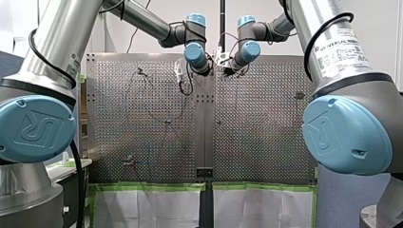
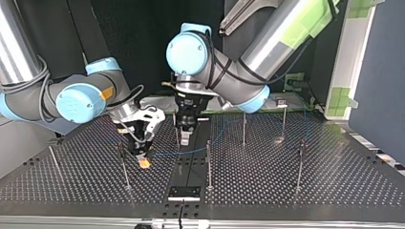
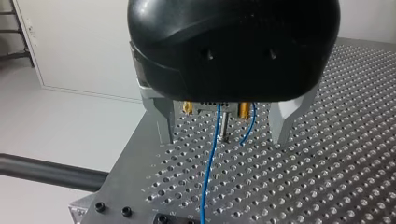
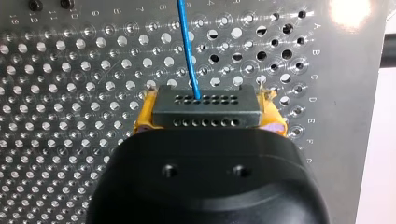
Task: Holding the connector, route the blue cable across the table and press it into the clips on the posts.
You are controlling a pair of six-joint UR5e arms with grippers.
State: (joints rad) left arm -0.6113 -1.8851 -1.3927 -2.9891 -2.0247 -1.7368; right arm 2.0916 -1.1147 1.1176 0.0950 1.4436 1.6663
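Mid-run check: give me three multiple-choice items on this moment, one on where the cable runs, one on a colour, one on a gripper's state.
1. In the left wrist view, the blue cable runs:
A) outside both fingers of my left gripper
B) between them
C) off over the table's edge

2. The pads of my right gripper are:
A) red
B) white
C) yellow

3. My right gripper is:
A) shut on the connector
B) open above it
C) shut on a post

Key:
1 B, the cable passes down between the spread metal fingers.
2 C, yellow shows on either side of the connector.
3 A, the pads clamp the connector's two ends, with the cable leaving its face.
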